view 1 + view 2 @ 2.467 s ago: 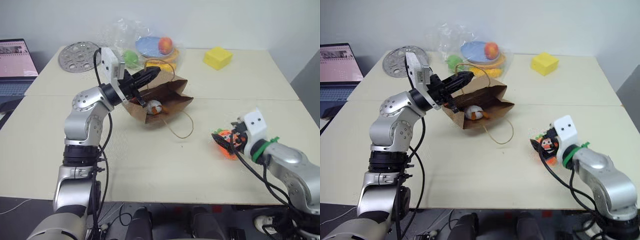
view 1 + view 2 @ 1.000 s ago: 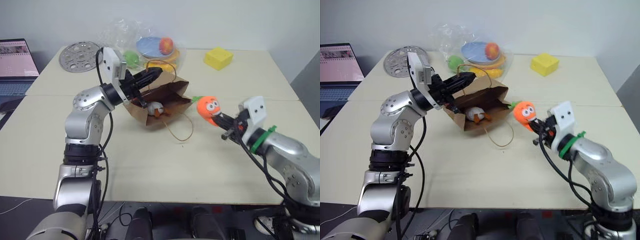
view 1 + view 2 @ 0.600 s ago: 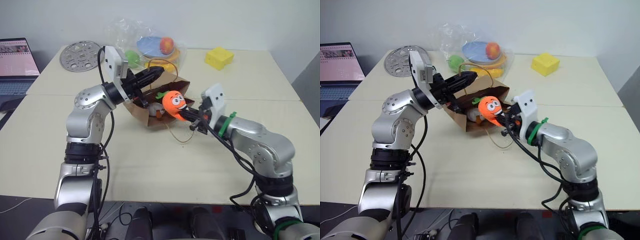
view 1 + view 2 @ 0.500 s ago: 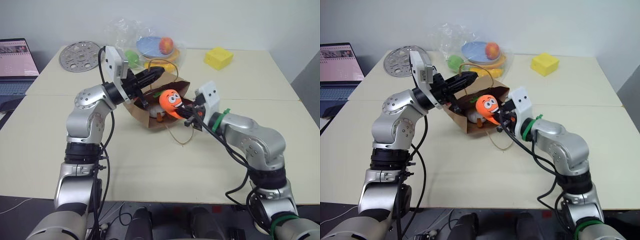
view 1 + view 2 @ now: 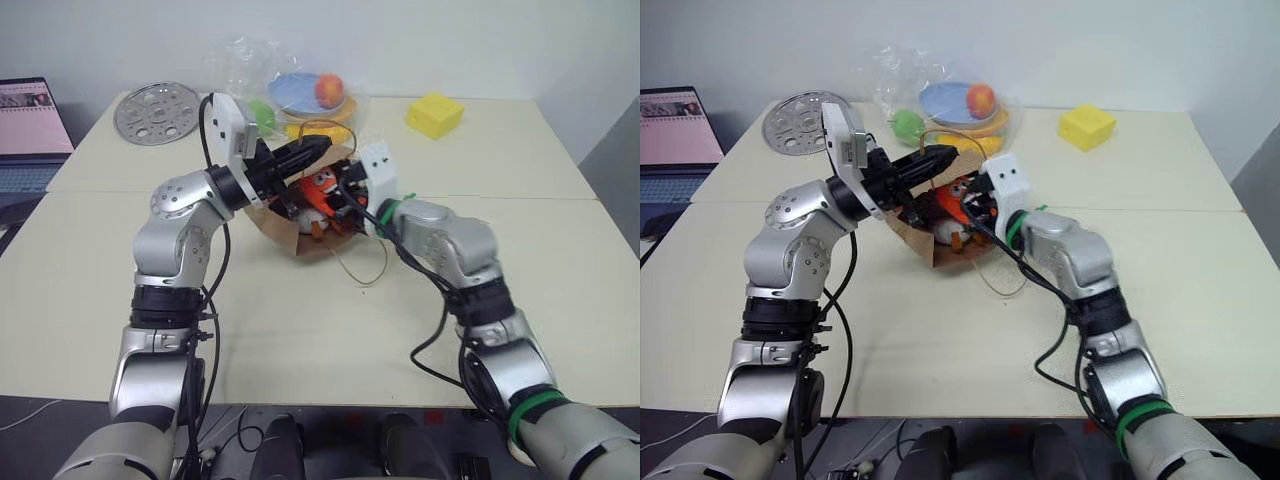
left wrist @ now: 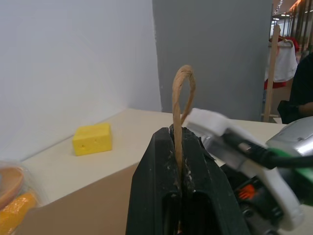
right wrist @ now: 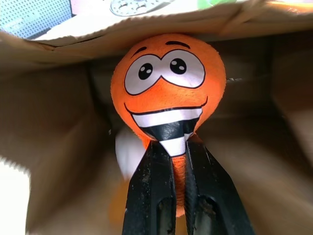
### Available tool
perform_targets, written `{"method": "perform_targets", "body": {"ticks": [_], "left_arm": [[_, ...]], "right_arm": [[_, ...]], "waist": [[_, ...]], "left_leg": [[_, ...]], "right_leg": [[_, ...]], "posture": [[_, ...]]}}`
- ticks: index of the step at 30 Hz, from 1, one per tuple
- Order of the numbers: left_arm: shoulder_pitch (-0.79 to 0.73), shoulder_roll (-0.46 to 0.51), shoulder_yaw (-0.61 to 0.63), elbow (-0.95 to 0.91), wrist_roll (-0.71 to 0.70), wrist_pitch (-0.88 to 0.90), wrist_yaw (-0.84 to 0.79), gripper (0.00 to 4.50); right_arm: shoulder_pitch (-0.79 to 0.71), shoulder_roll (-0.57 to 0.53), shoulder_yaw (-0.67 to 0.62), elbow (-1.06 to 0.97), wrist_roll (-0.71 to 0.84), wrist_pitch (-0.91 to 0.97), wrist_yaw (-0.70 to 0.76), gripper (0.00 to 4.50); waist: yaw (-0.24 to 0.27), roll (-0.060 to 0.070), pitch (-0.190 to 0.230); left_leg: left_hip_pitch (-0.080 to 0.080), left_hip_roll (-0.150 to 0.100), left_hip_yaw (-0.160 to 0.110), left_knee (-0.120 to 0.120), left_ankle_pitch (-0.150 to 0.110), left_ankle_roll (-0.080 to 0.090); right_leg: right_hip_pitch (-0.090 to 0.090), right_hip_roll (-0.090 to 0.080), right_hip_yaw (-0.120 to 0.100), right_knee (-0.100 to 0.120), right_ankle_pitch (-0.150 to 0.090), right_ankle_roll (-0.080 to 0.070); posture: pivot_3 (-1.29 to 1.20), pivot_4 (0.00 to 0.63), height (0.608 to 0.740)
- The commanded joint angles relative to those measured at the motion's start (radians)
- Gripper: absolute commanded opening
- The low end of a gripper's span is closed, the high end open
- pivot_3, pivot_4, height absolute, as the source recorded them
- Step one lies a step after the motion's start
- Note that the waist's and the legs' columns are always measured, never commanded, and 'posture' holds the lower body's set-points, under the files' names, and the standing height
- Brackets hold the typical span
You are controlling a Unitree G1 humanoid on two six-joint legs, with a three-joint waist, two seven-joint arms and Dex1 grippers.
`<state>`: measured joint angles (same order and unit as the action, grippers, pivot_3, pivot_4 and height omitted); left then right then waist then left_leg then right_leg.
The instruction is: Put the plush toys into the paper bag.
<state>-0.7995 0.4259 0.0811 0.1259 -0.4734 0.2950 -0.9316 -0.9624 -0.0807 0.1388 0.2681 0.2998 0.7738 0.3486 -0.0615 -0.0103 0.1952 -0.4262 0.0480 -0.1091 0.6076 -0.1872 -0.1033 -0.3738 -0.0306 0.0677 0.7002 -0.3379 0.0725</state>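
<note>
The brown kraft paper bag (image 5: 330, 215) lay on its side on the cream table (image 5: 300, 310), its twine handle (image 6: 179, 112) pinched in the clenched left tool (image 5: 305, 152). Inside its mouth, the right tool (image 7: 178, 161) gripped the smiling orange carrot plush (image 7: 167, 93); behind it, the white egg plush (image 7: 128, 149) was mostly hidden.

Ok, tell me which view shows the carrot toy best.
The right wrist view: the carrot toy faces it squarely, inside the paper bag. The eye views catch an orange patch at the bag's mouth; the left wrist view, an orange sliver.
</note>
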Motion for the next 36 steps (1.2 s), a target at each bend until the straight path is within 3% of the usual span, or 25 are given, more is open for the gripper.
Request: {"method": "perform_targets", "body": {"ticks": [1, 3, 6, 16, 22, 26, 31, 36], "left_arm": [[-0.002, 0.002, 0.01, -0.052, -0.025, 0.0, -0.006, 0.0], [-0.002, 0.004, 0.009, -0.054, -0.024, 0.001, -0.006, 0.0], [-0.002, 0.006, 0.012, -0.06, -0.027, 0.006, -0.004, 0.0], [0.001, 0.005, 0.008, -0.065, -0.03, 0.006, -0.002, 0.0], [0.001, 0.002, 0.01, -0.062, -0.032, 0.001, -0.004, 0.0], [-0.002, 0.003, 0.012, -0.055, -0.032, -0.003, -0.006, 0.0], [-0.008, 0.0, 0.012, -0.044, -0.033, -0.008, -0.014, 0.0], [-0.032, -0.01, 0.021, -0.032, -0.043, 0.0, -0.01, 0.0]], "right_arm": [[-0.05, 0.025, -0.021, 0.092, -0.032, -0.114, 0.006, 0.01], [-0.065, 0.037, -0.029, 0.128, -0.036, -0.139, 0.009, 0.01], [-0.054, 0.033, -0.042, 0.123, -0.03, -0.157, 0.03, 0.84], [0.029, -0.012, -0.067, -0.089, -0.004, -0.066, 0.054, 4.48], [0.191, -0.124, -0.162, -0.486, 0.12, 0.162, 0.052, 4.48], [0.321, -0.267, -0.218, -0.689, 0.182, 0.276, 0.083, 4.48], [0.473, -0.398, -0.231, -0.777, 0.175, 0.292, 0.092, 4.48], [0.573, -0.399, -0.25, -0.823, 0.2, 0.311, 0.077, 4.48]], "waist": [[-0.002, 0.0, 0.0], [-0.001, 0.0, 0.0], [0.0, 0.0, 0.0], [0.0, 0.0, 0.0], [0.008, 0.0, 0.0], [0.009, 0.0, 0.0], [0.006, 0.0, 0.0], [0.003, 0.0, 0.0]], "left_leg": [[0.0, 0.0, 0.0, 0.0, 0.0, 0.0], [0.0, 0.0, 0.0, 0.0, 0.0, 0.0], [0.0, 0.0, 0.0, 0.0, 0.0, 0.0], [0.0, 0.0, 0.0, 0.0, 0.0, 0.0], [-0.001, 0.0, -0.001, 0.0, 0.0, 0.0], [-0.001, 0.0, -0.001, 0.0, 0.0, 0.0], [-0.001, 0.0, 0.0, 0.0, 0.0, 0.0], [-0.001, 0.0, 0.0, 0.0, 0.0, 0.0]], "right_leg": [[0.0, 0.0, 0.0, 0.0, 0.0, 0.0], [0.0, 0.0, 0.0, 0.0, 0.0, 0.0], [0.0, 0.0, 0.0, 0.0, 0.0, 0.0], [0.0, 0.0, 0.0, 0.0, 0.0, 0.0], [0.0, 0.0, -0.001, -0.001, 0.0, 0.0], [0.0, 0.0, -0.001, -0.001, 0.0, 0.0], [0.0, 0.0, 0.0, -0.001, 0.0, 0.0], [0.0, 0.0, 0.0, -0.001, 0.0, 0.0]], "posture": [[0.0, 0.15, 0.74], [0.0, 0.15, 0.74], [0.0, 0.15, 0.74], [0.0, 0.15, 0.74], [0.0, 0.15, 0.74], [0.0, 0.15, 0.74], [0.0, 0.15, 0.74], [0.0, 0.15, 0.74]]}}
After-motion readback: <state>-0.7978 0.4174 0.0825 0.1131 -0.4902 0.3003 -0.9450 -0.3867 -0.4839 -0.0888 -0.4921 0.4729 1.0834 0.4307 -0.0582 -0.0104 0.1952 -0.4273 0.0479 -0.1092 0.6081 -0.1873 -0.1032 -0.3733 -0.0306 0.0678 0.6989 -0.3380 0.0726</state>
